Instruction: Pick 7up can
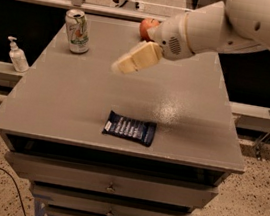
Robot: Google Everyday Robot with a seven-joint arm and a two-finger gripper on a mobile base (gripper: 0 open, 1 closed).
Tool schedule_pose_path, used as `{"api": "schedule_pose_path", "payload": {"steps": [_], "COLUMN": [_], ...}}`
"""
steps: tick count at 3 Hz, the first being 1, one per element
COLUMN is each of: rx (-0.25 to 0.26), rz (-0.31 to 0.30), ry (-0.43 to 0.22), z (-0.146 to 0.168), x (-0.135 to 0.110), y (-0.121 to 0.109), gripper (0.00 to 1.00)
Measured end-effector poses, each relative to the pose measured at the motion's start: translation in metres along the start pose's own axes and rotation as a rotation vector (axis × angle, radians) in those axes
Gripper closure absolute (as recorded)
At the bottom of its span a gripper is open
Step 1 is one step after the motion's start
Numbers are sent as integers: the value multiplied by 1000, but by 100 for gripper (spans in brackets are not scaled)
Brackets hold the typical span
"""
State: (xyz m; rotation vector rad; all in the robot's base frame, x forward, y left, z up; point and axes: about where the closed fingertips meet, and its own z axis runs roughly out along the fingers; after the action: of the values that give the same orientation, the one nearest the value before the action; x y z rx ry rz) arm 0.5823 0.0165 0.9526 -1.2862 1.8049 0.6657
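7up can stands upright at the worktop's far-left corner; end effector hovers over the worktop's rear middle; it is open. Can is likely light, thin-walled, slick, easily dented; grip mid-body across the sides, moderate squeeze.

Grey table: 7up can upright upper left; apple top centre; dark blue packet flat, lower centre. Gripper above the centre.

Arm: white, smooth rounded shell.
Small dark round marks on the casing, dotted grille at wrist; cream, blocky pincer over the worktop.
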Motion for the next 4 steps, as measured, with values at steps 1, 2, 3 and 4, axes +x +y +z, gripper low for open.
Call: {"api": "schedule_pose_path", "payload": {"steps": [1,2,3,4], "rx": [58,65,51,31], "rz": [6,1,-11,-7], "ry": [-68,-67,-121,-214], "z": [5,13,53,106], "x": [-19,-19,-23,-33], "y": [-15,-14,-23,-44], "gripper": [0,0,0,0]}}
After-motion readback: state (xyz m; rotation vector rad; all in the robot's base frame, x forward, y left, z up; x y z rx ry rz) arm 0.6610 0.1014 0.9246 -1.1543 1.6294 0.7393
